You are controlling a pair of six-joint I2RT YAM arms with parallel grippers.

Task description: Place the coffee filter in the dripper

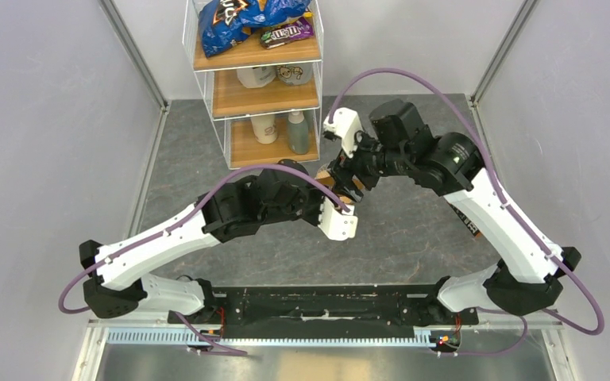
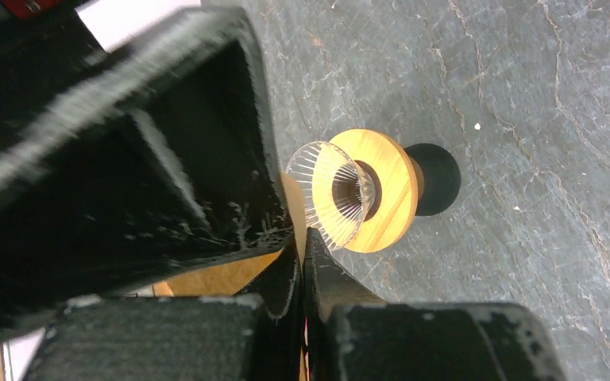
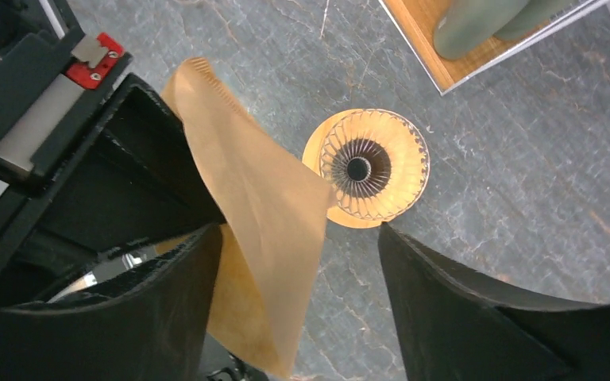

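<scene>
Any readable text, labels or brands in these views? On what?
"m&m's", probably, partly blurred: on the dark packet on the top shelf of the rack.
Lettering on the blue bag: too blurred to read.
Labels on the bottles: too small.
Wrist views: none.

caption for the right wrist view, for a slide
Right gripper open above the glass dripper while the shut left gripper holds the tan coffee filter up beside it.

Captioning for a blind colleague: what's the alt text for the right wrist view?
A tan coffee filter hangs between the right gripper's open black fingers. Below stands the glass dripper with its wooden ring, empty, on the dark grey table.
</scene>
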